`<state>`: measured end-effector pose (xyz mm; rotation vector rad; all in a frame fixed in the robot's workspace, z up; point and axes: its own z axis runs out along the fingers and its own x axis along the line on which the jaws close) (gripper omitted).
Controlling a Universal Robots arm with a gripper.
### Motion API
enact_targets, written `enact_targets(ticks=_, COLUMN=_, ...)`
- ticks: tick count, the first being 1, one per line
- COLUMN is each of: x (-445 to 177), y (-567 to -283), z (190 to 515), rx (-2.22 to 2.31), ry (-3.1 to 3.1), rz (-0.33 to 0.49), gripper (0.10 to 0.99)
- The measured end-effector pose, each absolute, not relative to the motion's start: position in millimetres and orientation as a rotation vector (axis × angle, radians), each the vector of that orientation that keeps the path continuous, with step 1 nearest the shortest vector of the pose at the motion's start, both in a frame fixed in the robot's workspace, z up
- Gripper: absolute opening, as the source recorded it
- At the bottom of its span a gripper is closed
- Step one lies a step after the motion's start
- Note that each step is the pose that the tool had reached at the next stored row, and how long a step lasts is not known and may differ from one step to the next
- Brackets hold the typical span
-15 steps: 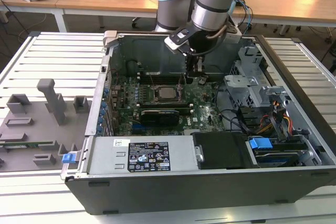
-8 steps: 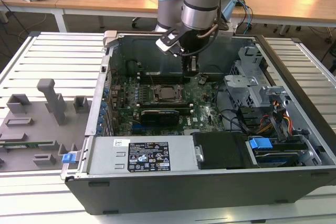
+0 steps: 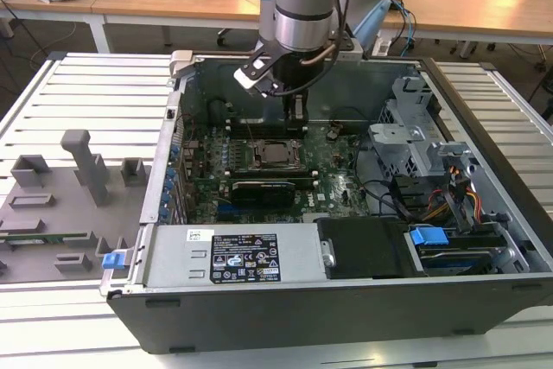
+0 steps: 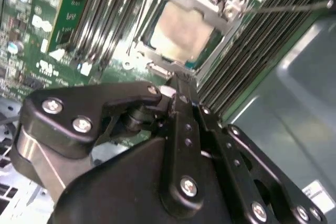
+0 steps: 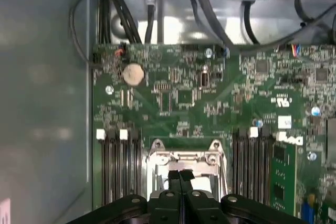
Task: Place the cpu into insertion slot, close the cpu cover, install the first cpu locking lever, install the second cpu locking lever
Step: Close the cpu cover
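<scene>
Claw [image 4: 181, 81] of black metal links, fingertips pressed together with nothing gripped between them, poised tip-down just off one edge of thin square silvery metal cpu cover [image 4: 157, 56]. Contact with that edge: impossible to tell. Small flat square cpu [image 4: 181, 27], pale silvery face up, seated inside cover's window, so down in dark-framed square insertion slot [image 3: 256, 162]. Placed ahead of fingertips and lower, beyond cover's near edge rather than straight beneath. Cover flat over chip, judged closed. Thin metal rod [image 4: 294, 8], probably a locking lever, jutting from cover's far corner, well apart from claw, long axis pointing away from cover.
</scene>
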<state>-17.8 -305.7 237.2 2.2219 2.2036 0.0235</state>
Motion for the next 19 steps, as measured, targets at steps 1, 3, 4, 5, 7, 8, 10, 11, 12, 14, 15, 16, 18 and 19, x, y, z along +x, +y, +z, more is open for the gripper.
enact_targets(ticks=1, x=-21, y=-306, z=236, rx=2.222, ry=2.204, rz=0.024, gripper=0.106)
enact_targets(ticks=3, x=-30, y=-307, z=234, rx=2.222, ry=2.204, rz=0.024, gripper=0.106)
enact_targets(ticks=4, x=-34, y=-308, z=233, rx=2.222, ry=2.204, rz=0.024, gripper=0.106)
enact_targets(ticks=5, x=-36, y=-310, z=231, rx=2.222, ry=2.204, rz=0.024, gripper=0.106)
enact_targets(ticks=7, x=-38, y=-312, z=229, rx=2.222, ry=2.204, rz=0.024, gripper=0.106)
enact_targets(ticks=8, x=-39, y=-314, z=228, rx=2.222, ry=2.204, rz=0.024, gripper=0.106)
enact_targets(ticks=10, x=-39, y=-314, z=227, rx=2.222, ry=2.204, rz=0.024, gripper=0.106)
enact_targets(ticks=11, x=-39, y=-314, z=227, rx=2.222, ry=2.204, rz=0.024, gripper=0.106)
enact_targets(ticks=12, x=-39, y=-314, z=227, rx=2.222, ry=2.204, rz=0.024, gripper=0.106)
enact_targets(ticks=14, x=-39, y=-315, z=226, rx=2.22, ry=2.206, rz=0.024, gripper=0.106)
enact_targets(ticks=15, x=-39, y=-314, z=226, rx=2.203, ry=2.223, rz=0.024, gripper=0.106)
enact_targets(ticks=16, x=-39, y=-314, z=226, rx=2.177, ry=2.249, rz=0.024, gripper=0.106)
enact_targets(ticks=18, x=-39, y=-314, z=226, rx=2.118, ry=2.304, rz=0.024, gripper=0.106)
enact_targets(ticks=19, x=-39, y=-314, z=226, rx=2.09, ry=2.329, rz=0.023, gripper=0.106)
